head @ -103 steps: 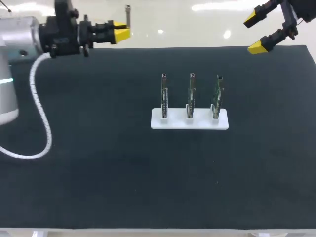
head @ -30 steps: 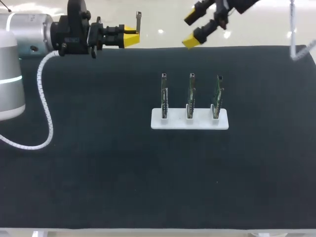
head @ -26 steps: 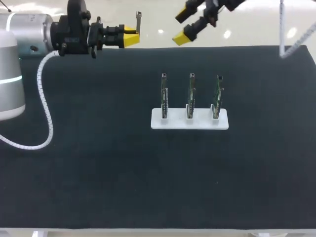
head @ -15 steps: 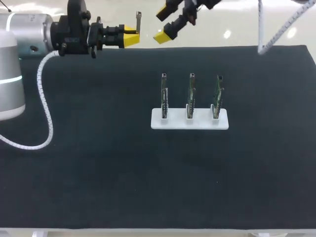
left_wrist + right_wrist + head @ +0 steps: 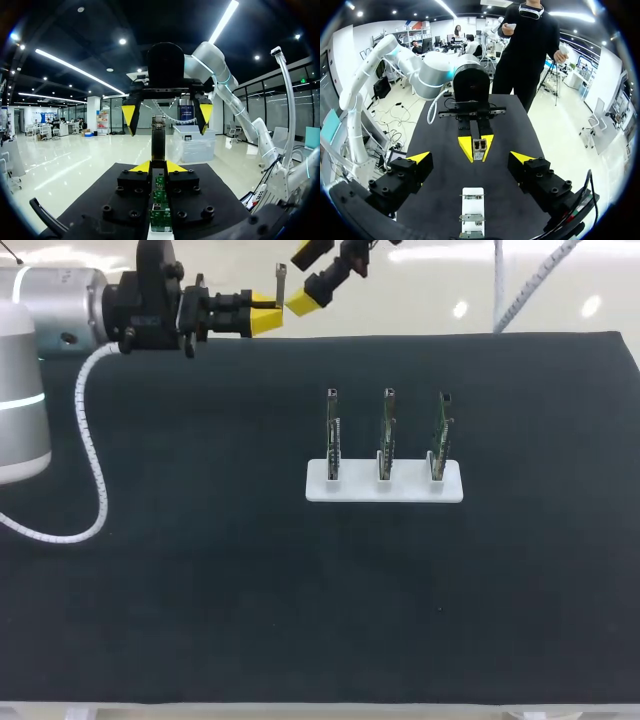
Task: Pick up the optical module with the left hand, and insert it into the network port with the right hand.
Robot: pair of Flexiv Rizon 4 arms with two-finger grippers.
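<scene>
Head view: left gripper [image 5: 262,316] holds optical module [image 5: 281,282]

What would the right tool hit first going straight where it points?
Probably the optical module held in the left tool; its free end faces the open right tool, though depth is unclear.

Black matte table [image 5: 180,600], pale strip along its near edge
</scene>
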